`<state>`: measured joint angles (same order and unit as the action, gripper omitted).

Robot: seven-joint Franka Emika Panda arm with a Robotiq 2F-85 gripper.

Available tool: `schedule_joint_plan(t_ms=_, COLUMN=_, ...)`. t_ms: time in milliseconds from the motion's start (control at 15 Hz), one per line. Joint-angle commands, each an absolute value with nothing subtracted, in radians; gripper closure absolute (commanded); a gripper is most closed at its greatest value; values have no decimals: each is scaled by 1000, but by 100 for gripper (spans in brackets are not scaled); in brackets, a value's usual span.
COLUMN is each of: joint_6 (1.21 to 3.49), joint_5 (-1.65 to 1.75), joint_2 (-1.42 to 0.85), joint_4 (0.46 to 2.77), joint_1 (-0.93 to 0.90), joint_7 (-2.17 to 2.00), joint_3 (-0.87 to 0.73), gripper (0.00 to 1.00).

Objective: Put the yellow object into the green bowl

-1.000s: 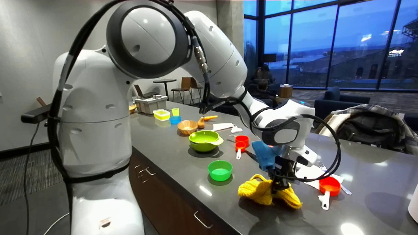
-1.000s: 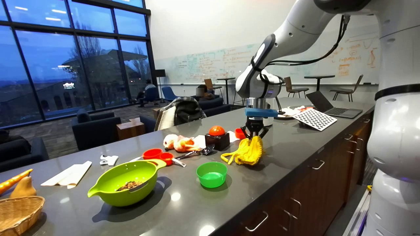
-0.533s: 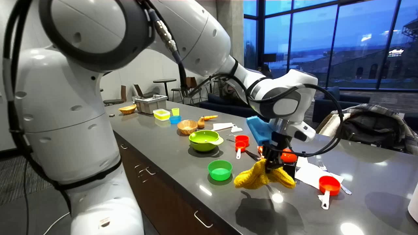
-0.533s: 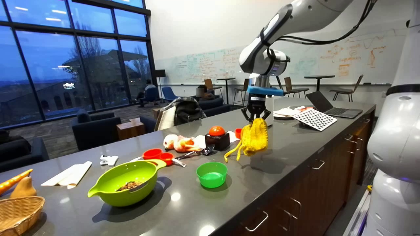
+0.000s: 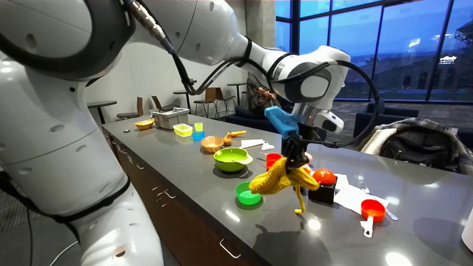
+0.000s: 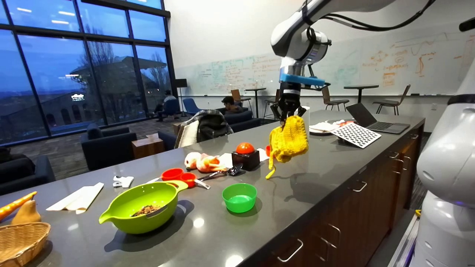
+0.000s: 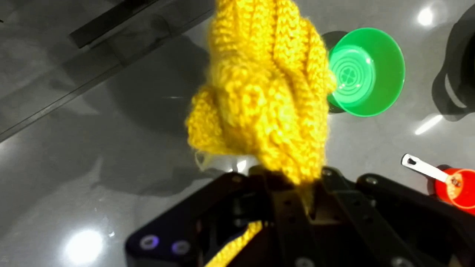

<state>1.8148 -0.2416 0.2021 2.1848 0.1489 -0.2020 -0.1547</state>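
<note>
Everything of note is carried on or held above the dark grey table (image 6: pixel 200 241). On it the lime-green bowl (image 6: pixel 122 218), the target, is placed. The yellow knitted object (image 6: pixel 291 142) is held in the air above the table, well apart from the bowl. By its look it is judged light, limp and soft; the coarse knit should be gripped without much slipping and is unlikely to be harmed by a firm squeeze. It is best taken by a bunched part near the middle, and there it is pinched, its ends left to droop on either side. The black hand (image 6: pixel 287 118) is closed on that bunched part, with hardly any gap left beyond the thickness of the knit. Because no stiff shape is kept, the ends may be draped over the bowl's rim unless the release is made low and over its centre. Between the load and the bowl the small green cup (image 6: pixel 239 207) is found, to be cleared with height to spare. A thin yellow cord (image 5: pixel 300 199) is left dangling from the object; it could be snagged on the cup or the bowl. Smallest of all, brown bits (image 6: pixel 146 210) are seen in the bowl; some may be picked up by the knit.
</note>
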Motion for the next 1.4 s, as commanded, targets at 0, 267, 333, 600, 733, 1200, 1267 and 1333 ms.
schedule_joint_plan(t_ms=0, joint_6=1769, joint_5=-243, joint_2=225, joint_4=2183, joint_1=119, joint_7=-179, joint_3=-119, gripper=97)
schedule_joint_plan(t_ms=267, joint_6=1743, joint_5=-258, joint_2=223, joint_4=2182, joint_1=80, joint_7=-172, joint_3=-81, gripper=97)
schedule_joint_plan(t_ms=333, joint_6=1733, joint_5=-260, joint_2=220, joint_4=2180, joint_1=72, joint_7=-174, joint_3=-73, gripper=97)
schedule_joint_plan(t_ms=600, joint_6=1687, joint_5=-262, joint_2=200, joint_4=2167, joint_1=43, joint_7=-198, joint_3=-43, gripper=97)
schedule_joint_plan(t_ms=733, joint_6=1673, joint_5=-253, joint_2=188, joint_4=2161, joint_1=32, joint_7=-219, joint_3=-25, gripper=97)
schedule_joint_plan(t_ms=1200, joint_6=1726, joint_5=-227, joint_2=78, joint_4=2122, joint_1=-24, joint_7=-312, joint_3=61, gripper=97)
schedule_joint_plan(t_ms=1267, joint_6=1730, joint_5=-228, joint_2=57, joint_4=2110, joint_1=-33, joint_7=-323, joint_3=71, gripper=97)
schedule_joint_plan(t_ms=1333, joint_6=1734, joint_5=-229, joint_2=32, joint_4=2096, joint_1=-42, joint_7=-334, joint_3=79, gripper=97)
